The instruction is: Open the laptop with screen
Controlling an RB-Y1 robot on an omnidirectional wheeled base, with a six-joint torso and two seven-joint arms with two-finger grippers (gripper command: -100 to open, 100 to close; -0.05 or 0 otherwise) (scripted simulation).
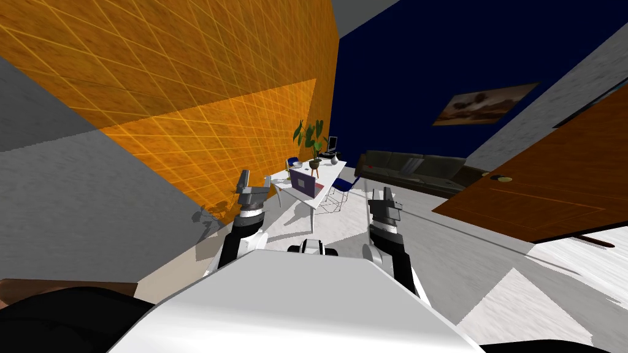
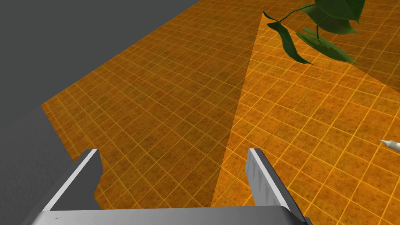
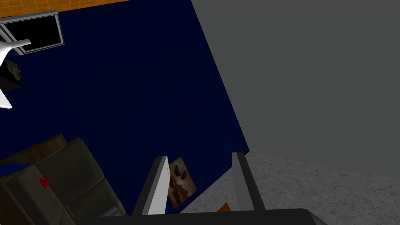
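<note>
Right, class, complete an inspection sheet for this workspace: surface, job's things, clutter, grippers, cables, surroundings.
surface: white table ahead, beside the orange tiled wall.
job's things: purple laptop on the table, lid apparently raised; well ahead of both grippers.
clutter: potted plant, white vase and dark monitor towards the table's far end; blue-seated chair beside it.
grippers: left gripper open, empty, facing the orange wall; right gripper open with a narrower gap, empty.
cables: nothing seen.
surroundings: dark blue wall with a framed picture, dark sofa below it, brown door to the right.
</note>
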